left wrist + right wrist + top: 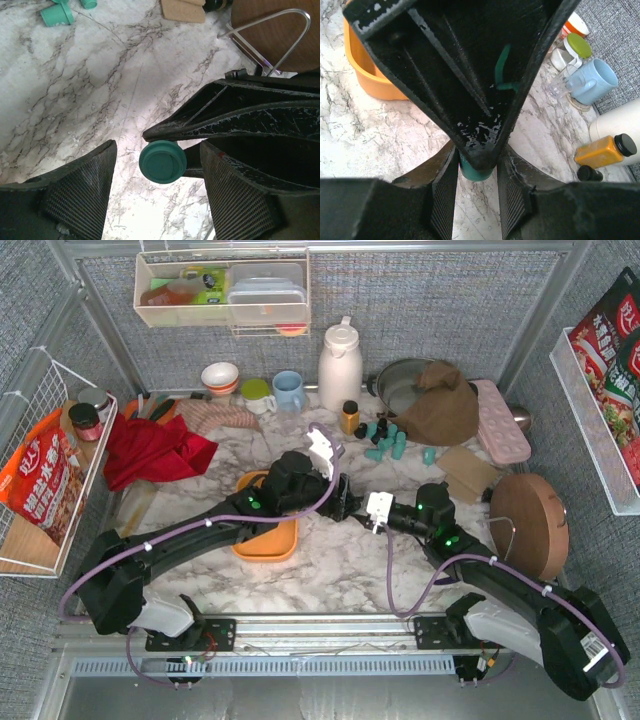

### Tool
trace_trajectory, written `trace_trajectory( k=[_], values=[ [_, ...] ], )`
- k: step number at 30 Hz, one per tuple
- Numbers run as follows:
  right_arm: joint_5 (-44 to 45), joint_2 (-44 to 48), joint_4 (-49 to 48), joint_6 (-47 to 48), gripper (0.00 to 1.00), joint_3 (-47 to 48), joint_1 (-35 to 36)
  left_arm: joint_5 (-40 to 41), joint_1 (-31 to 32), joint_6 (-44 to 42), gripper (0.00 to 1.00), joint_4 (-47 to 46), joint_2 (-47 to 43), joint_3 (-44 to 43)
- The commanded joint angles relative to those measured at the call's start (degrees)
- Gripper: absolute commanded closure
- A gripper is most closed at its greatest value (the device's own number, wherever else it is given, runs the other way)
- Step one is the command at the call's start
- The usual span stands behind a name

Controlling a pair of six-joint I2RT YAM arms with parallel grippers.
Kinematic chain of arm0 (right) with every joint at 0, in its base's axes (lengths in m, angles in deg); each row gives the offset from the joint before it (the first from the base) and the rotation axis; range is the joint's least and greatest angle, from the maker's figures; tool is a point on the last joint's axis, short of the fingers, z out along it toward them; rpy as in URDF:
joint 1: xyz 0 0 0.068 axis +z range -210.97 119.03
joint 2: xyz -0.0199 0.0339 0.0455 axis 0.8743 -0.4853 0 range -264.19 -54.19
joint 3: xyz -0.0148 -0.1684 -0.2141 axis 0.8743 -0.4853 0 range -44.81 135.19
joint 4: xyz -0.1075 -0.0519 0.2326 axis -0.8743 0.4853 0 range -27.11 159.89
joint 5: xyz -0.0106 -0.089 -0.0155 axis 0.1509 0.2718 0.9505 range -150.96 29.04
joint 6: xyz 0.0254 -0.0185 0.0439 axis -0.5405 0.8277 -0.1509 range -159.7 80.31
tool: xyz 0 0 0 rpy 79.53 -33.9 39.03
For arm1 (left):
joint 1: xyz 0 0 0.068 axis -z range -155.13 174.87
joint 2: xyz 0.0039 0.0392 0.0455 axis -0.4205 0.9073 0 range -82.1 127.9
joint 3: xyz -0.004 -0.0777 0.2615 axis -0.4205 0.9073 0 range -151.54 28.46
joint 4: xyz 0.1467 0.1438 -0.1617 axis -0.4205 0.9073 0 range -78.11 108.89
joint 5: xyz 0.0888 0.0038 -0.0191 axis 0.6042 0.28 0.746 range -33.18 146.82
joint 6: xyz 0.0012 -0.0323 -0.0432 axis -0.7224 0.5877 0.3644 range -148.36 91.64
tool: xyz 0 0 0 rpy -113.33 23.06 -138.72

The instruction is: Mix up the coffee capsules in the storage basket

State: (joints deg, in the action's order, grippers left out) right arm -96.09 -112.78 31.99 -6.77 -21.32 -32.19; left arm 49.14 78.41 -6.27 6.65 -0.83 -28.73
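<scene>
Camera set-up: one overhead, two wrist views at close range.
Top external: high behind the arm bases, facing down and forward over the whole bench (330,570). Left wrist: low, looking past the left fingers (75,195) across the bench toward the round wooden board (270,30). Right wrist: nearest, looking past the right fingers (442,200) toward the storage basket (365,75). Both wrist views share one teal capsule (162,161); all share the bench.

You have shallow orange plastic storage basket (262,543) upright near table centre. Teal and black cone-shaped coffee capsules (386,440) clustered well beyond it; one teal capsule (160,161) pinched in right gripper (476,167).
</scene>
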Motion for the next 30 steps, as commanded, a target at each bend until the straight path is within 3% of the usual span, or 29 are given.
trace_trajectory(
  k=[1, 12, 18, 22, 26, 30],
  values=[
    [-0.87, 0.53, -1.19, 0.67, 0.75, 0.05, 0.05, -1.29, 0.02, -0.28, 0.24, 0.67, -0.38, 0.43],
    [-1.08, 1.36, -0.59, 0.65, 0.75, 0.23, 0.06, -1.95, 0.07, 1.90, 0.27, -2.16, -0.96, 2.62],
    [-1.19, 1.22, -0.48, 0.56, 0.73, 0.33, 0.05, -1.62, 0.07, 3.33, 0.43, -5.42, -0.86, 3.19],
    [-0.74, 1.11, -0.66, 0.19, 0.62, 0.25, 0.05, -1.35, 0.07, 3.44, 0.55, -4.79, -0.86, 2.58],
    [0.94, 1.11, 0.02, -0.07, 0.46, 0.31, 0.05, 3.22, 0.08, 3.31, 0.57, -1.07, -2.81, 2.17],
    [3.67, 1.12, 1.61, 0.29, 0.34, 0.38, 0.05, 13.64, -0.18, 2.78, 0.57, 9.24, -5.48, 0.04]
  ],
)
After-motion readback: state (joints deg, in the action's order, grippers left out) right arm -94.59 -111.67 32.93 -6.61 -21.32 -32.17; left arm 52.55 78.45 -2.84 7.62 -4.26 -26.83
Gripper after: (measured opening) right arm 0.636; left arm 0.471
